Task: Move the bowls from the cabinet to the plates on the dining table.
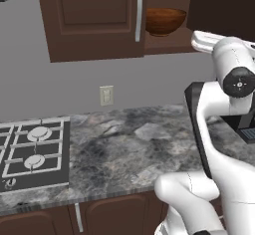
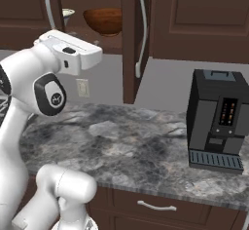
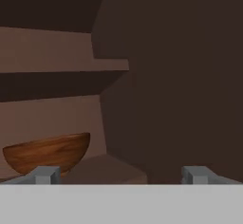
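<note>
The dark brown cabinet (image 1: 94,20) stands open above the counter. On its bottom board sits the reddish-brown wooden bowl (image 1: 165,21) (image 2: 103,20) (image 3: 47,152). Left of it, a sliver of a pale bowl (image 2: 67,14) peeks out behind a door handle. My gripper (image 3: 121,175) is open and empty, in front of the cabinet opening, with the wooden bowl ahead by its left fingertip (image 3: 45,174). An inner shelf (image 3: 61,71) runs above the bowl. My white hand (image 2: 73,51) hangs just below and in front of the cabinet. The plates and the dining table are out of view.
Below lies a grey marbled counter (image 1: 129,144) with a gas hob (image 1: 32,149) at the left and a black coffee machine (image 2: 216,122) at the right. An open cabinet door (image 2: 131,39) with a long silver handle juts out right of the bowl.
</note>
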{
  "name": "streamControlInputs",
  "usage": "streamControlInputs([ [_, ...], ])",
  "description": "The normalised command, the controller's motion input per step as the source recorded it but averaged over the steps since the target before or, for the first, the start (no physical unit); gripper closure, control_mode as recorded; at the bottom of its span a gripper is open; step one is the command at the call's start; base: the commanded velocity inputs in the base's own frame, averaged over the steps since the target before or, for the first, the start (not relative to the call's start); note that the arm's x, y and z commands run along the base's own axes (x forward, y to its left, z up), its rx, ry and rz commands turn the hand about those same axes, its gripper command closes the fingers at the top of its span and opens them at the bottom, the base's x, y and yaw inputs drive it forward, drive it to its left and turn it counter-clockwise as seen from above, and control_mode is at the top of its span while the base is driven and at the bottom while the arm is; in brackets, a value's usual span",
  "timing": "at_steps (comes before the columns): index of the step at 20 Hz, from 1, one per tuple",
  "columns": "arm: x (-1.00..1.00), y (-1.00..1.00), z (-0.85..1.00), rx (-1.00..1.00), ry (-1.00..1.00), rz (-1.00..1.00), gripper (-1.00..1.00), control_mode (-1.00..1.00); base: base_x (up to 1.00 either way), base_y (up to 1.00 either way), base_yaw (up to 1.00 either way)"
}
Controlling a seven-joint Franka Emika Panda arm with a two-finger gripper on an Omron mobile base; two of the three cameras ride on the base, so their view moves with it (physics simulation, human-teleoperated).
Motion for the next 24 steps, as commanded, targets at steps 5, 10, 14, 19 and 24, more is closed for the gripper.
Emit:
streamControlInputs([
  [5, -0.15, 0.23, 0.14, -0.07, 0.05, 0.19, -1.0, -1.0, 0.0, 0.0, 0.0],
  [10, -0.02, 0.41, 0.0, 0.0, 0.02, 0.12, -1.0, -1.0, 0.0, 0.0, 0.0],
  [14, 0.04, 0.57, -0.03, 0.03, 0.05, 0.03, -1.0, -1.0, 0.0, 0.0, 0.0],
  [19, -0.01, 0.4, -0.12, 0.07, 0.03, 0.1, -1.0, -1.0, 0.0, 0.0, 0.0],
  [24, 0.0, 0.24, -0.02, 0.05, 0.02, 0.17, -1.0, -1.0, 0.0, 0.0, 0.0],
])
